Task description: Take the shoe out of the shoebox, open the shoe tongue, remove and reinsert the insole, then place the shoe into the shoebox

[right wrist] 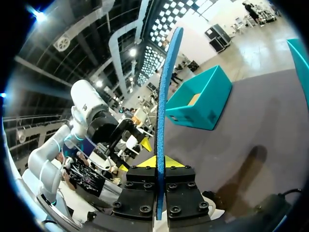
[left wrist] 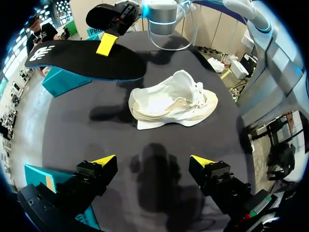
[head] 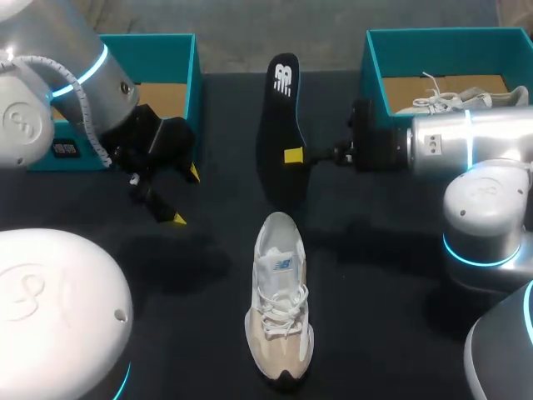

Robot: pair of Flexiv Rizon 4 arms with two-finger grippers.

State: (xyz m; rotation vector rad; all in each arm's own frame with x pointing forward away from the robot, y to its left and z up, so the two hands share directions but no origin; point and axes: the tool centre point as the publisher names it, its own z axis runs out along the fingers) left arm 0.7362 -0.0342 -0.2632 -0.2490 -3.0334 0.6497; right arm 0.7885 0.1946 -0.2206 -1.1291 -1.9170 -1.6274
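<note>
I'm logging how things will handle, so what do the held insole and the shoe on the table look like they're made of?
Insole: likely foam, matt black fabric top, blue edge seen in the right wrist view. Shoe: seemingly white mesh textile with beige suede-like panels, white laces, pale rubbery sole; exact materials unclear.

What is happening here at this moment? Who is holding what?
The right end effector is shut on a black insole and holds it in the air over the table, beyond the white shoe. The shoe lies on the table, outside both boxes, and nothing touches it. The left end effector is open and empty, close to the left box. Another shoe lies in the right box.
</note>
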